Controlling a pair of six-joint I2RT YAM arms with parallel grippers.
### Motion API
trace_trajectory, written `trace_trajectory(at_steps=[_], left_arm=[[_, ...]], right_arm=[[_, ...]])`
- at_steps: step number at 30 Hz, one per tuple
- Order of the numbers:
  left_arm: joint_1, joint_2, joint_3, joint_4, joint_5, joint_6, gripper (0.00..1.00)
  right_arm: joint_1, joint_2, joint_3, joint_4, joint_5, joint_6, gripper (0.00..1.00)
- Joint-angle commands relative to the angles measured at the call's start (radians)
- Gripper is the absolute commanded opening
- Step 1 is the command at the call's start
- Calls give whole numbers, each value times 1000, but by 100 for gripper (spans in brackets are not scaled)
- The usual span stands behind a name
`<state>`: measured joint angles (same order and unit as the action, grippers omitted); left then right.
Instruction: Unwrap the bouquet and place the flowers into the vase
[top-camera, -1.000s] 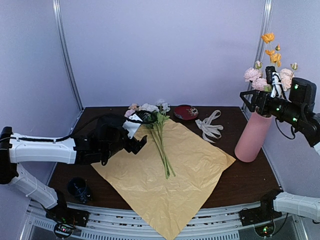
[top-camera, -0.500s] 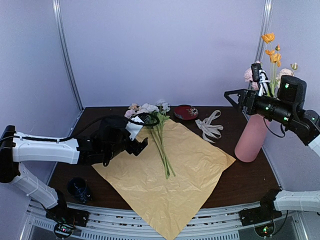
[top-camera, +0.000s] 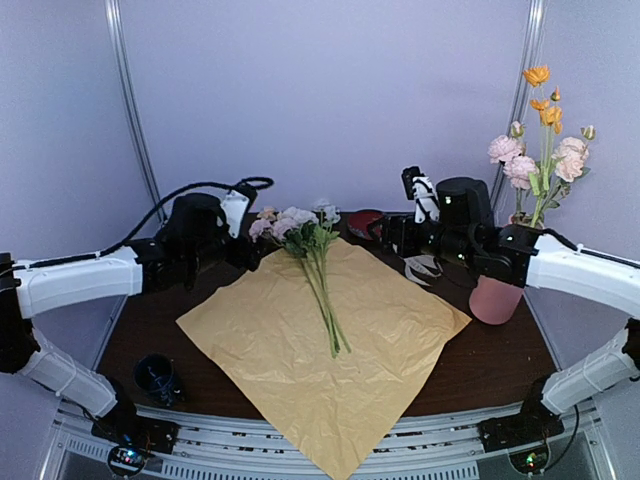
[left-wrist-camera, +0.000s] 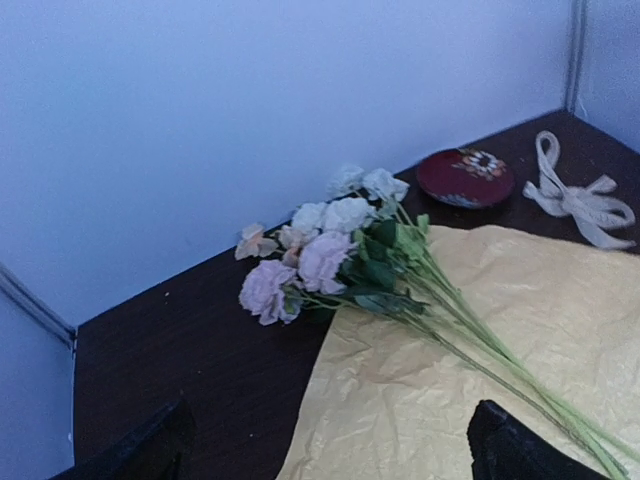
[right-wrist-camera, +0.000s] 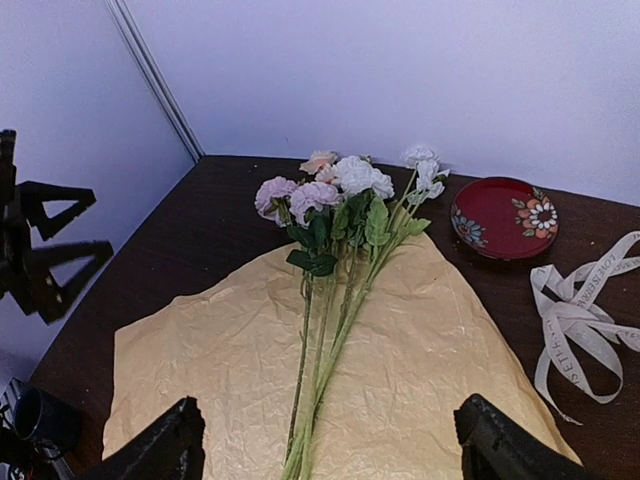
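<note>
Reaching from the left, the left gripper (top-camera: 250, 250) hovers wide and empty beside the flowers (top-camera: 318, 270); the right gripper (top-camera: 392, 234) gapes empty too. Its arm stretches leftward past the vase (top-camera: 493, 300).

Found the yellow-tan paper sheet (top-camera: 330, 400) matt and finely crinkled all over. Saw a dull, smooth sheen on the dark brown wood-look bench (top-camera: 500, 372). Noted the tall pink cylindrical vase (top-camera: 492, 303) as smooth and softly matt. Read the round dark red dish (right-wrist-camera: 500, 215) as glossy and glazed, the flat cream ribbon (right-wrist-camera: 575, 320) as cloth, and the pale round flowers (left-wrist-camera: 325, 255) as fabric-like, on plastic-looking green stems.
</note>
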<state>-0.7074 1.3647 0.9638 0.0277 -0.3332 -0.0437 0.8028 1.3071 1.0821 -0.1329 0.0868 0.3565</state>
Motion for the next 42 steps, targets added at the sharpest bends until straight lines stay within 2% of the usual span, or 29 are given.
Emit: trace_trajectory(at_steps=[1, 5, 10, 13, 17, 25, 42], left_arm=[[255, -82, 7, -32, 301, -271, 98], [289, -107, -52, -1, 353, -269, 97], [289, -121, -140, 60, 398, -266, 97], [289, -123, -189, 105, 434, -282, 96], [290, -96, -149, 82, 463, -273, 94], [289, -86, -143, 95, 548, -308, 93], [289, -71, -140, 97, 569, -317, 92]], right_arm=[[5, 106, -50, 142, -8, 117, 87], [10, 265, -67, 182, -75, 190, 82], [47, 423, -19, 162, -101, 201, 67], [59, 474, 8, 135, -119, 199, 60], [76, 499, 22, 106, -138, 189, 52], [92, 558, 29, 78, -160, 204, 46], [92, 645, 40, 94, -180, 213, 33]])
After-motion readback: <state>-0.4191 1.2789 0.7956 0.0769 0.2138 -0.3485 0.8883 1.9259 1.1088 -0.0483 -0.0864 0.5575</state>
